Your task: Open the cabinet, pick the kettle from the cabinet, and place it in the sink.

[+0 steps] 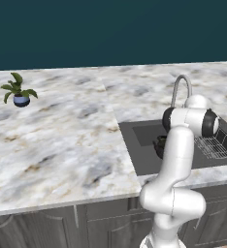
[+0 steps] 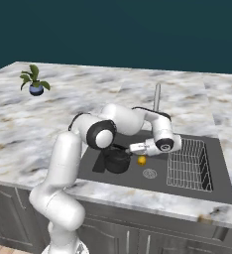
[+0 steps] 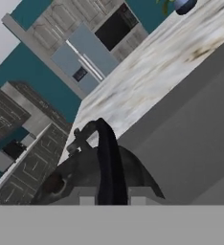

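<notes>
The glossy black kettle (image 2: pixel 117 159) is down in the left part of the dark grey sink (image 2: pixel 138 181), and whether it touches the floor of the basin I cannot tell. My gripper (image 2: pixel 129 148) reaches in from the right and is shut on the kettle's arched top handle. In the hand view the handle (image 3: pixel 108 158) runs up between my fingertips over the round kettle body (image 3: pixel 80 177). From the left base view the arm hides most of the kettle (image 1: pixel 160 145) in the sink (image 1: pixel 139 155). The cabinet is in view.
A silver gooseneck faucet (image 2: pixel 157 96) stands behind the basin. A wire dish rack (image 2: pixel 187 163) fills the sink's right part, and a small yellow object (image 2: pixel 142 159) lies beside the kettle. A potted plant (image 1: pixel 19 90) sits far left on the marble counter (image 1: pixel 62 140).
</notes>
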You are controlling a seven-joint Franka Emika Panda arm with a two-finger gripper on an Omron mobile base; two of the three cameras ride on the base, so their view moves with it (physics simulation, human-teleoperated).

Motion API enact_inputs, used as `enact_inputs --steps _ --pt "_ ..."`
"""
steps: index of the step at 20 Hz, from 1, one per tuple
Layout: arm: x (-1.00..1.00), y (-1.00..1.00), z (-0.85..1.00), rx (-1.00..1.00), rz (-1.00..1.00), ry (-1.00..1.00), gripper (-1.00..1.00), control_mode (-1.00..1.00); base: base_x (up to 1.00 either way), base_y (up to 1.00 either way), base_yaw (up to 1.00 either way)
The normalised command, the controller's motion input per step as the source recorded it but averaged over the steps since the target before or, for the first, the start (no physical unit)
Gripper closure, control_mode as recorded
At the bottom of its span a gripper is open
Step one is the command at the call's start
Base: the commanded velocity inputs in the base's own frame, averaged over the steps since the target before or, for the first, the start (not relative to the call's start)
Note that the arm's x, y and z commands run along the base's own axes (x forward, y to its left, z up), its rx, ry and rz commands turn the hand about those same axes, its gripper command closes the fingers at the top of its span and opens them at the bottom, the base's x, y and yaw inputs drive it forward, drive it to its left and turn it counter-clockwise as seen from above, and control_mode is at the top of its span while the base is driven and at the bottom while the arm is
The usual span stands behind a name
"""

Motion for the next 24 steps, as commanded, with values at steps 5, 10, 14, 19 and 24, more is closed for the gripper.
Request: enact_inputs --steps 5,10,14,19,24 --pt "0.15 0.02 -0.11 -0.05 0.02 0.0 1.0 -1.0 0.0 0.0 0.0" --pt "0.13 0.07 -0.14 -0.12 0.0 0.0 1.0 -1.0 0.0 0.0 0.0" --pt "0.08 0.06 -0.18 -0.13 0.0 0.0 1.0 -1.0 0.0 0.0 0.0" --pt "0.09 0.04 -0.17 -0.12 0.0 0.0 1.0 -1.0 0.0 0.0 0.0" --pt "0.08 0.07 -0.17 -0.04 0.0 -0.01 1.0 -1.0 0.0 0.0 0.0"
